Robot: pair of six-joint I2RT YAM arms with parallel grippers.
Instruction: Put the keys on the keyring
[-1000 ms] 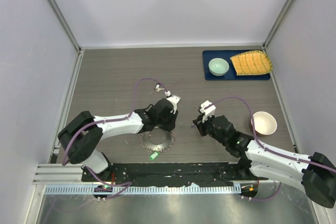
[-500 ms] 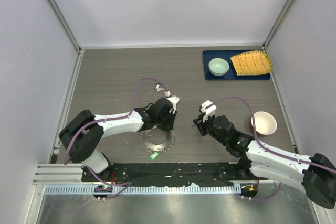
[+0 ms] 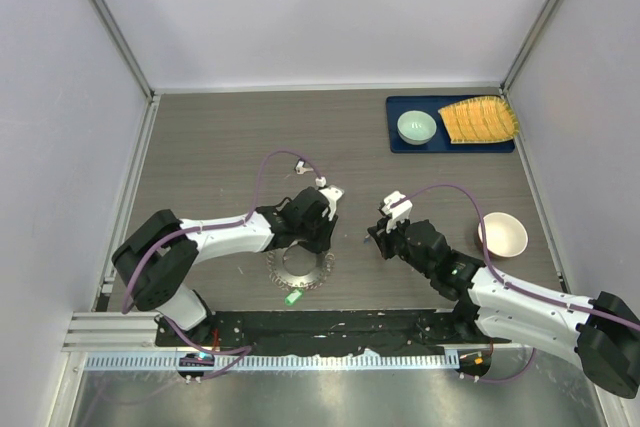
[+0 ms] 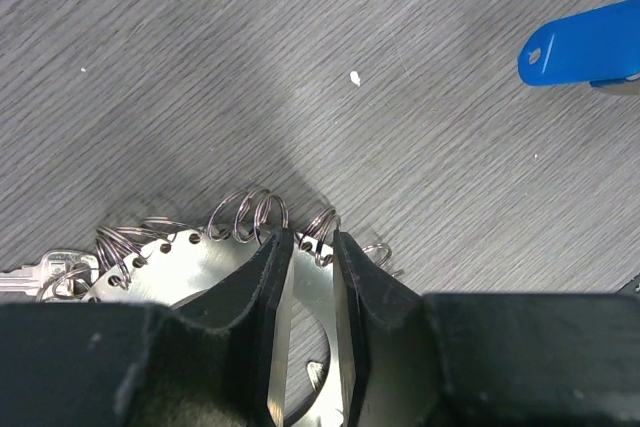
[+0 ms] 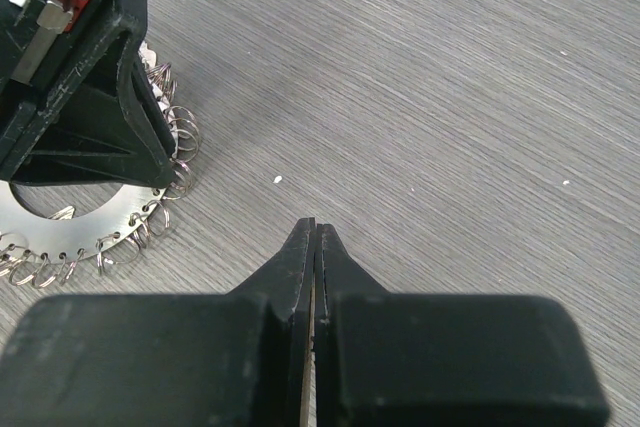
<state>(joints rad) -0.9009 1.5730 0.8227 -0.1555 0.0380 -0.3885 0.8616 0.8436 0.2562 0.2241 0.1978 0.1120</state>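
The keyring (image 3: 300,269) is a flat metal disc rimmed with small wire loops, lying in front of the left arm. My left gripper (image 3: 316,240) stands over its far right rim. In the left wrist view its jaws (image 4: 312,237) are drawn in to a narrow gap around one small loop on the keyring (image 4: 190,267). A green key (image 3: 292,297) lies just below the ring. The blue key's head (image 4: 585,42) shows at the upper right. My right gripper (image 3: 372,237) (image 5: 314,224) is shut, right of the keyring (image 5: 90,217). Whether it holds the blue key is hidden.
A blue tray (image 3: 450,147) at the back right carries a green bowl (image 3: 417,127) and a yellow ridged item (image 3: 480,119). A white bowl (image 3: 503,235) sits beside the right arm. White walls enclose the table on three sides.
The left jaws have drawn in slightly over the ring's rim. Both arms stay almost where they were.
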